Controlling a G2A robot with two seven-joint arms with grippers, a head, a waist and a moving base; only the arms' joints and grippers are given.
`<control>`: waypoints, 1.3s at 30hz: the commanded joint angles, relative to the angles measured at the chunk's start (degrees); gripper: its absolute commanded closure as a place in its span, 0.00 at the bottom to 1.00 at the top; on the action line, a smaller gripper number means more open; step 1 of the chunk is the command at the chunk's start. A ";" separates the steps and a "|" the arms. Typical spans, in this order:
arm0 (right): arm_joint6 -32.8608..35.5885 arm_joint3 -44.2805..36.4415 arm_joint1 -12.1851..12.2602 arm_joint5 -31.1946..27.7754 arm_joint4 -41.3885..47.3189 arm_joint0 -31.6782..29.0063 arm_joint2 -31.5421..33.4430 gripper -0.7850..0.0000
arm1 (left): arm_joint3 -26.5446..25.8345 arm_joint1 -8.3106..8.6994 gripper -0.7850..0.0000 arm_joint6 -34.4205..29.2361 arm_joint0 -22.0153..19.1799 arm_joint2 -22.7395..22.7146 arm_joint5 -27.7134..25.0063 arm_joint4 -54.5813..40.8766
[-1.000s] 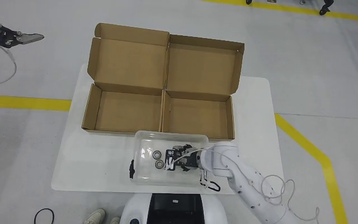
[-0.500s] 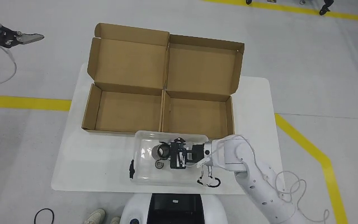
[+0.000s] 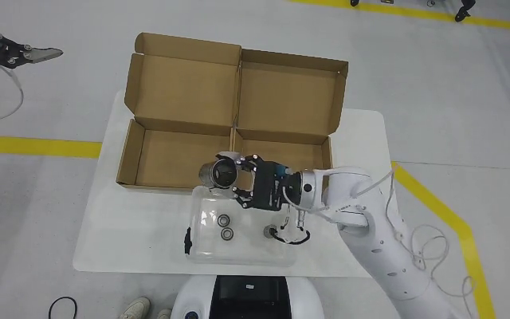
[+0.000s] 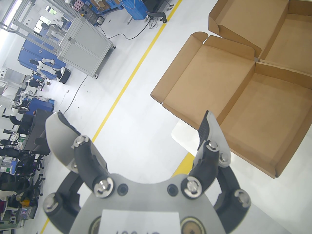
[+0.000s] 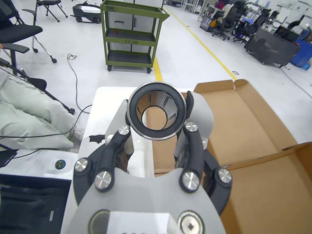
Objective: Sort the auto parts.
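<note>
Top view: right pincer point(image 3: 229, 175), clamped on bearing sleeve point(image 3: 213, 171), has lifted it out of clear tray point(image 3: 194, 231), now below & behind it, cardboard box point(image 3: 167, 158) just ahead, so pick's done, drop-off next

On the table point(image 3: 358, 143), left box point(image 3: 171, 159) beside right box point(image 3: 287, 155), tray point(image 3: 249, 243) before them, two rings point(image 3: 225, 218) inside.

right pincer point(image 3: 229, 172) with bearing point(image 3: 213, 171) hides near wall of right cardboard box point(image 3: 295, 151), far rim of clear bin point(image 3: 199, 243) | box cut by left wrist view's edge | 2 rings point(image 3: 227, 234) in bin too small to identify
</note>
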 commanded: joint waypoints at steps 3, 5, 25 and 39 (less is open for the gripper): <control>-1.71 -1.45 0.12 -0.66 2.79 1.93 2.18 1.00 | 0.00 0.00 0.00 0.00 0.00 0.00 0.00 0.00; -2.42 -1.55 0.26 -1.03 4.14 2.53 3.60 1.00 | 0.00 0.00 0.00 0.00 0.00 0.00 0.00 0.00; 0.08 -3.66 1.64 0.00 2.74 -1.40 6.68 1.00 | 0.00 0.00 0.00 0.00 0.00 0.00 0.00 0.00; -2.64 5.56 1.83 2.93 -4.20 -6.64 2.18 1.00 | 0.00 0.00 0.00 0.00 0.00 0.00 0.00 0.00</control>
